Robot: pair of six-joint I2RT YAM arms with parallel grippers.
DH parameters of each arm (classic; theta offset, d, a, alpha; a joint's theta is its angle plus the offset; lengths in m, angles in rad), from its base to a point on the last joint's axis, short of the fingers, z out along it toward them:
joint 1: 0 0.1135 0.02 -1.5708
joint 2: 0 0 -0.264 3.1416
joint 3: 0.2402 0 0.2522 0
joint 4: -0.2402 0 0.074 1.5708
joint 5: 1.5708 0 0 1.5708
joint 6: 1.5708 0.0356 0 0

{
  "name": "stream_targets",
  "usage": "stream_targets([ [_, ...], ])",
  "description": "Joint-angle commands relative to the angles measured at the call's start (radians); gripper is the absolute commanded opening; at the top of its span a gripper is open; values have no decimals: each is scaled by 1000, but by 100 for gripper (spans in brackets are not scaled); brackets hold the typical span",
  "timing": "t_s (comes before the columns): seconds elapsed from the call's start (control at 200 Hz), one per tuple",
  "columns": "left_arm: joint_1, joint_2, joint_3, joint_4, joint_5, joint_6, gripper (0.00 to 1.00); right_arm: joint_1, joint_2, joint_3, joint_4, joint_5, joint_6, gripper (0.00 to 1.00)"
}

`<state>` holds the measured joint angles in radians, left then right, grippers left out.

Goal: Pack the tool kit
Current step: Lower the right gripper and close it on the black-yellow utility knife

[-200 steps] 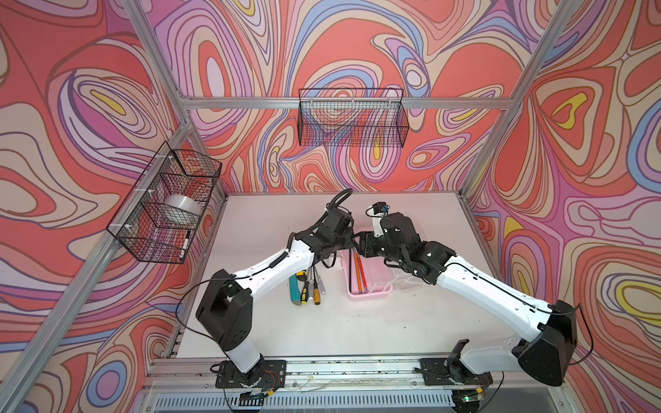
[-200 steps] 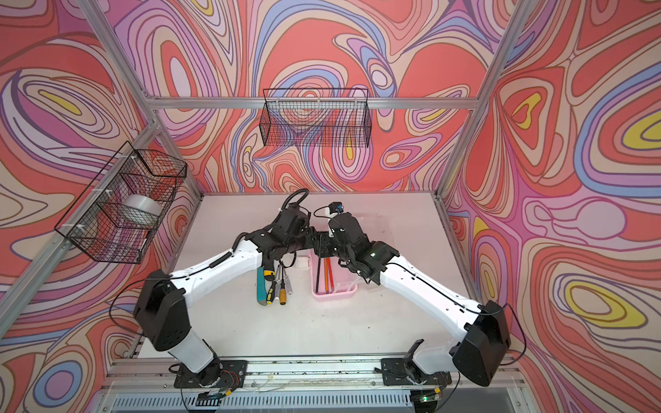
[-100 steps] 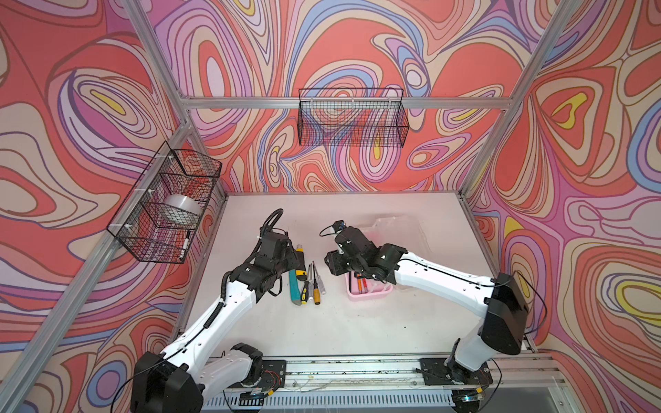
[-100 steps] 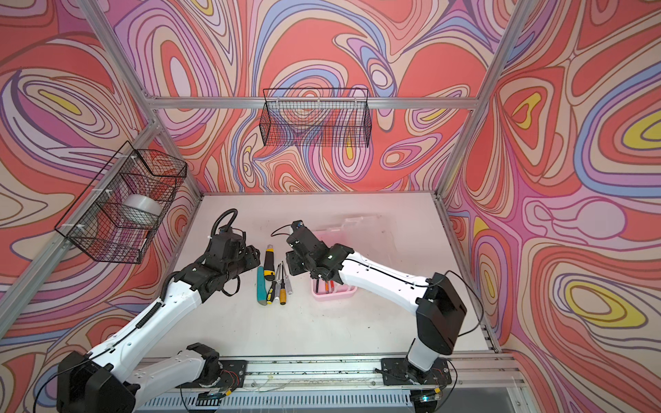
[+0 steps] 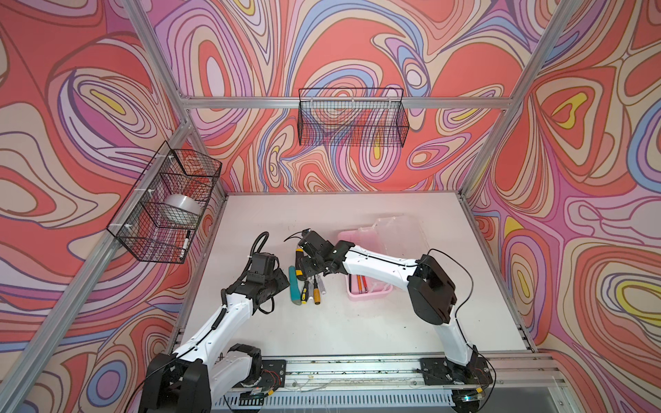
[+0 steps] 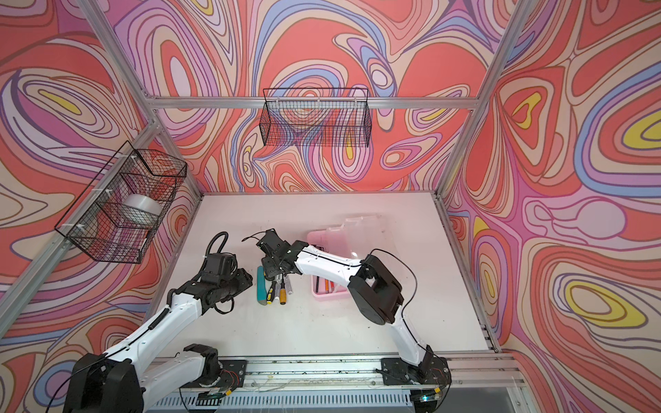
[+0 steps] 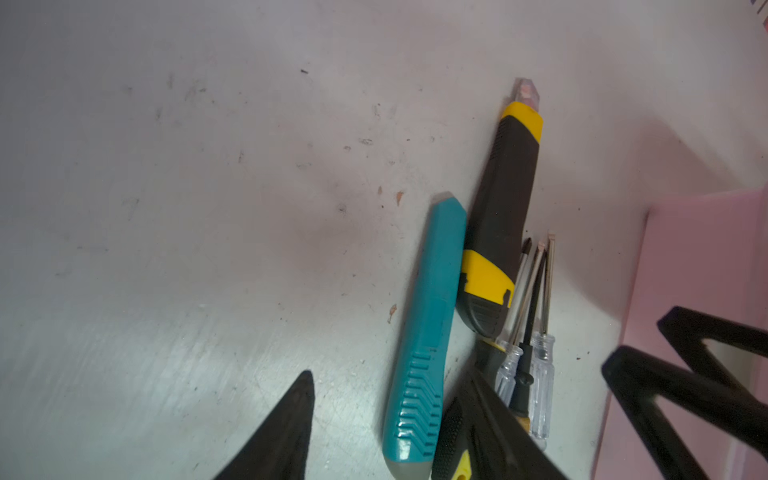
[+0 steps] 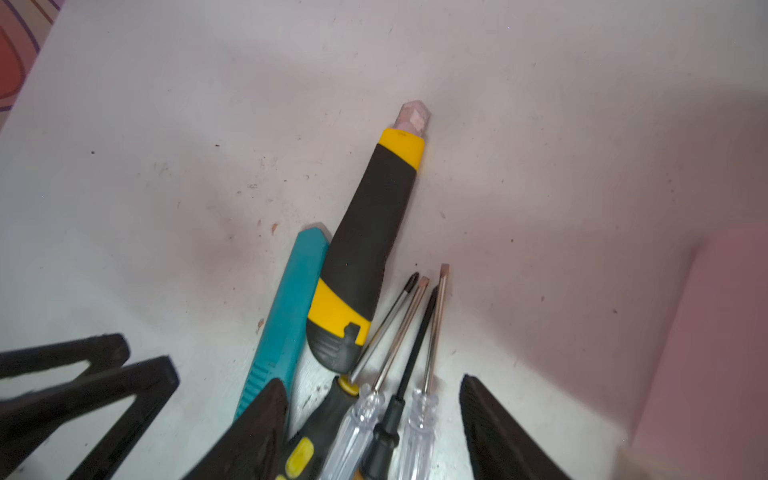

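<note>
you're early on: only the black, orange and red rods [image 5: 358, 284] lie in the open pink case [image 5: 368, 296]. the teal knife [image 7: 424, 324], yellow-black knife [image 8: 370, 249] and screwdrivers [image 8: 419, 419] wait on the desk [image 5: 322, 332] beside it. right jaws spread over the screwdrivers; left jaws spread, empty.

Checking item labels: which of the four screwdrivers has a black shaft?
The orange-handled screwdriver, lying between the two clear-handled screwdrivers; the other three shafts are bare metal.

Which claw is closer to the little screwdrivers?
Right. The right claw hangs over the screwdrivers, its open jaws on either side of their handles. The left claw is one tool over, open around the teal knife beside them.
</note>
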<state>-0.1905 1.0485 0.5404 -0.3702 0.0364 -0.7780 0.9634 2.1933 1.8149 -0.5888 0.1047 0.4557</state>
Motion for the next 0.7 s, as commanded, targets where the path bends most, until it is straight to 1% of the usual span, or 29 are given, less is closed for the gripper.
stream_targets([
  [0.0, 30, -39, -16, 42, 58, -32, 59, 2, 91, 141, -104, 45, -17, 70],
  [0.04, 37, -51, -16, 48, 61, -38, 61, 2, 133, 202, -139, 54, -17, 70],
  [0.07, 42, -61, -57, 53, 64, -45, 62, 3, 157, 235, -152, 50, -18, 70],
  [0.15, 54, -98, -86, 69, 58, -61, 65, 1, 193, 278, -150, 48, -13, 70],
  [0.3, 76, -142, -108, 62, 58, -66, 66, 1, 277, 386, -202, 53, -3, 68],
  [0.401, 82, -167, -126, 72, 64, -66, 67, 2, 294, 384, -173, 46, 6, 66],
  [0.486, 88, -170, -130, 68, 72, -58, 67, 1, 316, 404, -182, 53, 15, 65],
  [0.551, 92, -164, -131, 72, 79, -52, 67, 2, 328, 409, -171, 49, 16, 63],
  [0.696, 99, -138, -134, 92, 96, -46, 67, 2, 340, 402, -138, 31, 27, 63],
])
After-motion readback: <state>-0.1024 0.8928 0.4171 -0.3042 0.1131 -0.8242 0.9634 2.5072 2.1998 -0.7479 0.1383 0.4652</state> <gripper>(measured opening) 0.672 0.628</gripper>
